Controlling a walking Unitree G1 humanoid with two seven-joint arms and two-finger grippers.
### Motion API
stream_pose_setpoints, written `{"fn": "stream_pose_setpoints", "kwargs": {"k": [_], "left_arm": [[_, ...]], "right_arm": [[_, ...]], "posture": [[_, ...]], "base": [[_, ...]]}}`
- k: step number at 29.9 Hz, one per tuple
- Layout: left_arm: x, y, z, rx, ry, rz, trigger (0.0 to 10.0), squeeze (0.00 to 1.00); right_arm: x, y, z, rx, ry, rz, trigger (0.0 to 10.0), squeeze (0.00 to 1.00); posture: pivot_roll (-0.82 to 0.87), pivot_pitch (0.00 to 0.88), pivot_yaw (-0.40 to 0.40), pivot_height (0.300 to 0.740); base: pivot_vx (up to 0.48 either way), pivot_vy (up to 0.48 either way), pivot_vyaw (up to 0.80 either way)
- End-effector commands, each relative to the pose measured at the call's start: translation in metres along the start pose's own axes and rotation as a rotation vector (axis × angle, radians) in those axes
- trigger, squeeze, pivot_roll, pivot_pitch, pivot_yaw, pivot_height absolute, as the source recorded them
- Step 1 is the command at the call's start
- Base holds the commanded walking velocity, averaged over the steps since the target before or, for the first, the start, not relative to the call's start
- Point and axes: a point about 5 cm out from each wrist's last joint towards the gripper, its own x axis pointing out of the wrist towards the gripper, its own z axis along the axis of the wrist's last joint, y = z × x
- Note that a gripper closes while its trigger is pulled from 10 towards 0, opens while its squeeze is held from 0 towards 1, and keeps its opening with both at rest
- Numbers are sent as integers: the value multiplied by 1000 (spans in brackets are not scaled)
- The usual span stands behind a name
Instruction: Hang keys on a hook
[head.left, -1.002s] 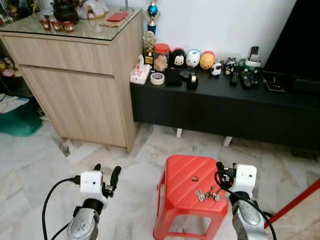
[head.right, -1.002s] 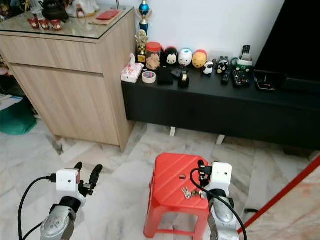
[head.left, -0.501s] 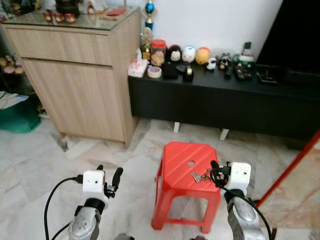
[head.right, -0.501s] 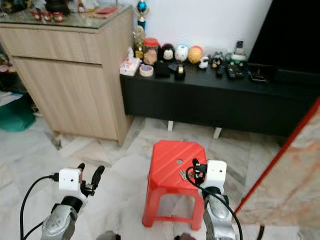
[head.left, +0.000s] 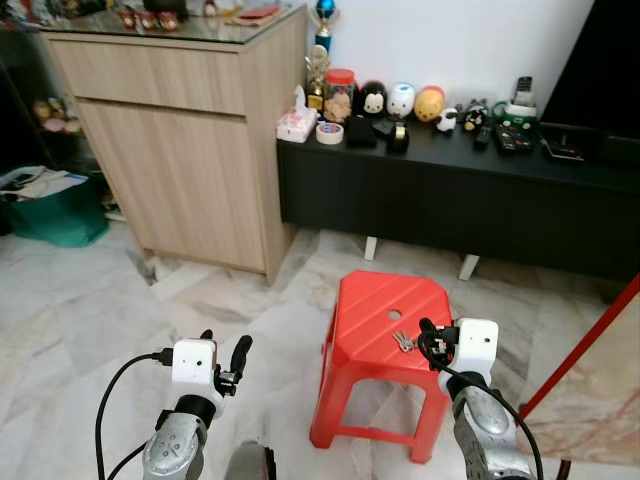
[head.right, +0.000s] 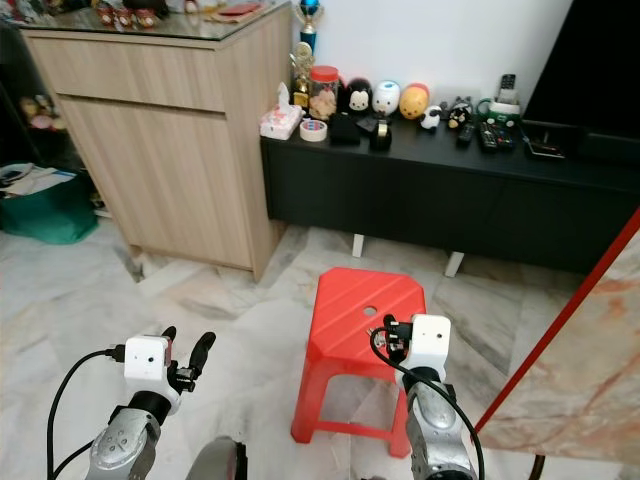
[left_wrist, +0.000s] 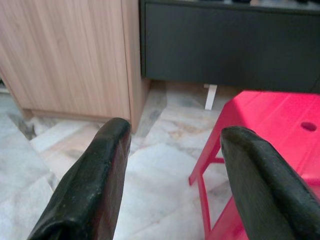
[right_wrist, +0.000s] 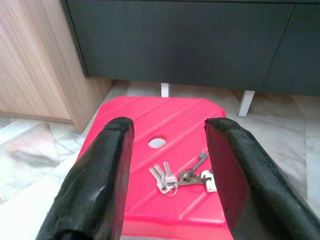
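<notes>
A bunch of silver keys (right_wrist: 179, 177) lies on the top of a red plastic stool (head.left: 385, 300), near its front right corner. My right gripper (head.left: 432, 336) hovers open just short of that corner. In the right wrist view the keys (head.left: 403, 342) lie below and between its black fingers (right_wrist: 102, 170). My left gripper (head.left: 224, 343) hangs open over the marble floor to the left of the stool, with nothing between its fingers (left_wrist: 95, 185).
A tall wooden cabinet (head.left: 190, 120) stands at the back left. Beside it a low black console (head.left: 450, 195) carries toys, tape and remotes. A green bag (head.left: 55, 210) lies on the floor at far left. A red slanted bar (head.left: 590, 335) crosses the right edge.
The whole view has shifted as I move, so the stool now sits a little farther ahead. The keys lie where they were. Both grippers stay open.
</notes>
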Motion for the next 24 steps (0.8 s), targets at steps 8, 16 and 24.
{"fn": "stream_pose_setpoints", "kwargs": {"k": [8,16,24], "left_arm": [[5,-3,6,4,-17,-5,10000,0],[8,-5,8,-5,-22,-5,10000,0],[9,-6,9,-13,-23,-1,10000,0]], "right_arm": [[2,0,-2,-17,26,9,10000,0],[4,1,-1,-24,31,13,10000,0],[6,1,-3,-31,51,3,10000,0]], "posture": [[102,0,-54,632],[105,0,-59,632],[108,0,-65,623]], "base": [[0,0,0],[0,0,0],[0,0,0]]}}
